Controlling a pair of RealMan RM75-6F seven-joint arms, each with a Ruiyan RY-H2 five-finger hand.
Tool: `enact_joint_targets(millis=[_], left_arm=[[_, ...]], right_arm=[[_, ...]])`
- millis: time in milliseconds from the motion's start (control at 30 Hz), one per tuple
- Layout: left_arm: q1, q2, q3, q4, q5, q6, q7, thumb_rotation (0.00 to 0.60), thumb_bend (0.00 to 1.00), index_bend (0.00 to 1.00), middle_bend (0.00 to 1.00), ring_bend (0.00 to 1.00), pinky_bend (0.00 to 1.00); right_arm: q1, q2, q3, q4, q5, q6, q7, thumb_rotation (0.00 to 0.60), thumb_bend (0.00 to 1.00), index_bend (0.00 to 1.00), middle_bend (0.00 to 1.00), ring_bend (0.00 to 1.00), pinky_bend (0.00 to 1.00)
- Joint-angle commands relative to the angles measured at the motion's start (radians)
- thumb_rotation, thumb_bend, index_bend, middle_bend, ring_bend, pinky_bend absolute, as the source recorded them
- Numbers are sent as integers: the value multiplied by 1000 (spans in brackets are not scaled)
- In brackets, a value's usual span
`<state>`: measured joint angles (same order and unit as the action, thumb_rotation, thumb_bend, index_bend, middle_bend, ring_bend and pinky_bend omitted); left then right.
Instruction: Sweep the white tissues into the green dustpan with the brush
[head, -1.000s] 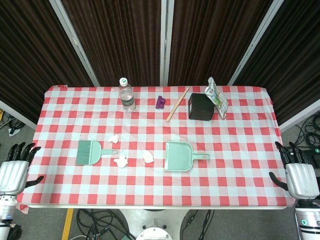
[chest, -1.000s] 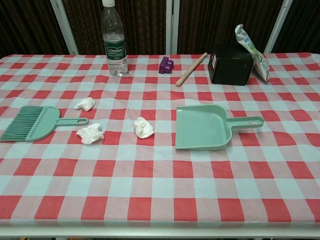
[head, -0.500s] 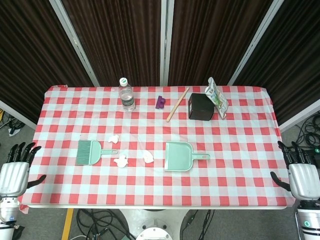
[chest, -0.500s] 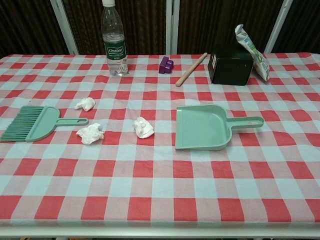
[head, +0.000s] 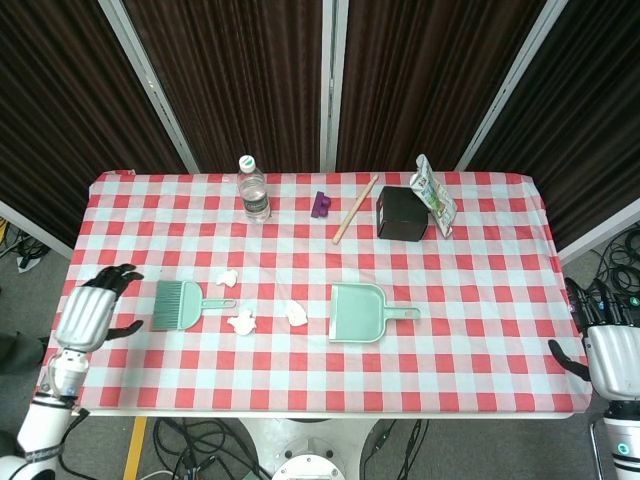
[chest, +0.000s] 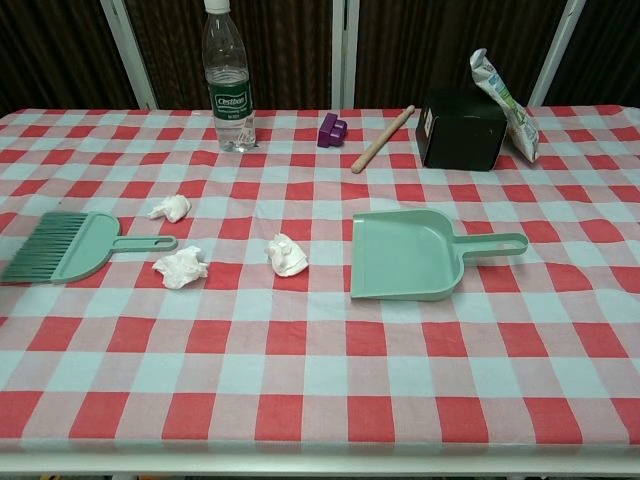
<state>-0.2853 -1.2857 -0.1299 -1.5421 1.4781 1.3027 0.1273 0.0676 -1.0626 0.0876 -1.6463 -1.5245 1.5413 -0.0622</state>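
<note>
The left robot hand (head: 88, 314) is hovering over the counter (head: 480, 300) edge, empty, fingers apart and curling a bit downward, w/ the brush (head: 178, 304) just beside it toward the middle. Bristles are facing the hand; the handle is pointing away toward the tissues (head: 242, 321). So I'm guessing the job right now is picking up the brush. Best bet is reaching past the bristle head and closing around the thin handle, low and flat, w/o nudging the nearest tissue, which is lying just beyond the handle tip.

Three tissues are sitting btwn brush and dustpan (head: 358, 312). The dustpan is farther off, mouth facing them, handle toward the right side.

The right robot hand (head: 612, 352) is hanging off the counter's right edge, holding nothing, well apart from everything. It's partly cut off in the head view, so how far its fingers are spread I can't really tell.
</note>
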Motion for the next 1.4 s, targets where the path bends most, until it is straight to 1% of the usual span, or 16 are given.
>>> enact_joint_targets(millis=[33, 100, 167, 333, 567, 700, 833, 900, 1000, 1200, 1400], left_arm=[[-100, -50, -21, 46, -25, -136, 9, 600, 145, 394, 374, 478, 772], [-139, -71, -22, 62, -55, -203, 58, 600, 170, 419, 416, 570, 843], [-168, -91, -20, 72, -84, -251, 122, 600, 177, 426, 430, 615, 874], [-234, -147, -15, 94, -183, -364, 253, 600, 191, 429, 435, 672, 900], [-307, -202, -24, 102, -329, -407, 489, 600, 199, 421, 426, 718, 921], [-361, -223, -31, 86, -466, -435, 624, 600, 200, 414, 422, 735, 921], [-413, -247, -22, 76, -609, -430, 757, 600, 202, 413, 422, 738, 921], [-437, -257, -17, 67, -680, -421, 804, 600, 204, 412, 422, 738, 921], [-468, -269, -11, 59, -751, -403, 848, 600, 206, 407, 421, 738, 921], [-515, -290, 10, 58, -858, -370, 901, 600, 208, 400, 419, 738, 922], [-551, -310, 32, 56, -915, -339, 932, 600, 207, 399, 419, 739, 921]], right_arm=[[-1, 1, 1, 1, 0, 2, 2, 600, 150, 0, 200, 38, 155], [-1, 2, 1, 3, 0, 2, 4, 600, 150, 0, 200, 38, 155], [-2, 3, 0, 3, 1, 0, 5, 600, 150, 0, 200, 38, 155], [0, 5, 1, 5, 7, -7, 8, 600, 151, 0, 200, 38, 155], [6, 1, 2, 5, 12, -19, 4, 600, 151, 0, 200, 38, 158], [8, -1, 2, 5, 17, -24, 2, 600, 150, 0, 200, 38, 160], [5, -1, 2, 7, 22, -23, 5, 600, 151, 0, 200, 38, 161], [2, -1, 1, 9, 25, -22, 9, 600, 150, 0, 200, 38, 161], [0, -1, 0, 13, 27, -22, 16, 600, 151, 0, 200, 38, 161], [-6, -4, -4, 25, 25, -17, 32, 600, 151, 0, 200, 38, 162], [-12, -5, -6, 35, 27, -14, 46, 600, 151, 0, 200, 38, 163]])
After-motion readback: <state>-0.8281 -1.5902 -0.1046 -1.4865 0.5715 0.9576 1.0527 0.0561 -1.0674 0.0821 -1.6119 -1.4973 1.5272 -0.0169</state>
